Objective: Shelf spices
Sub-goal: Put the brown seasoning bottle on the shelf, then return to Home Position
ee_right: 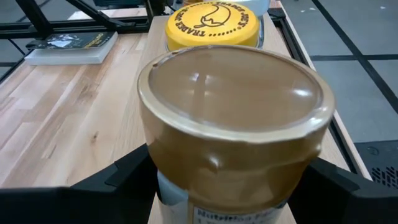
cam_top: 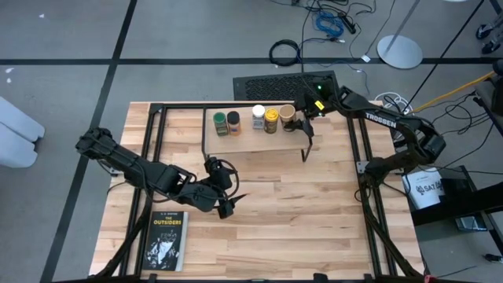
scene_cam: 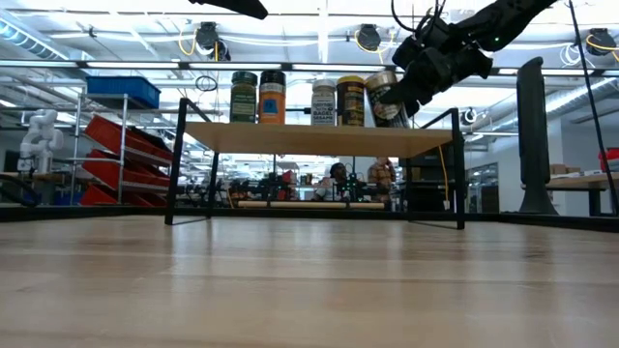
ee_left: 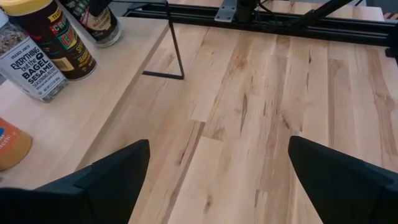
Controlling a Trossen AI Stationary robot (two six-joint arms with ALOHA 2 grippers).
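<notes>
Four spice jars stand in a row on the shelf (cam_top: pixel 251 143) (scene_cam: pixel 319 138): green lid (cam_top: pixel 220 119), black lid with orange body (cam_top: pixel 233 121), white lid (cam_top: pixel 258 116) and yellow lid (cam_top: pixel 271 120) (ee_right: pixel 211 25). The tan-lid jar (cam_top: pixel 287 113) (scene_cam: pixel 385 97) (ee_right: pixel 233 118) is at the row's right end, inside my right gripper (cam_top: pixel 299 119) (ee_right: pixel 233 180), which is shut on it. My left gripper (cam_top: pixel 230 206) (ee_left: pixel 217 180) is open above bare table in front of the shelf, beside the book. My right gripper pinches the tan-lid jar by its body just below the lid (ee_right: pixel 186 186), one finger (ee_right: pixel 127 171) on each side. It comes from the table's right and far side, slanting down. The jar tilts at the shelf's right end; whether its base touches the plank, I cannot tell.
A book (cam_top: pixel 167 240) (ee_right: pixel 68 46) lies flat near the table's near left corner. Black rails (cam_top: pixel 153 149) run along the table's left, right and far sides. A dark box (cam_top: pixel 283 82) sits beyond the far edge. Bare wood lies in front of the shelf.
</notes>
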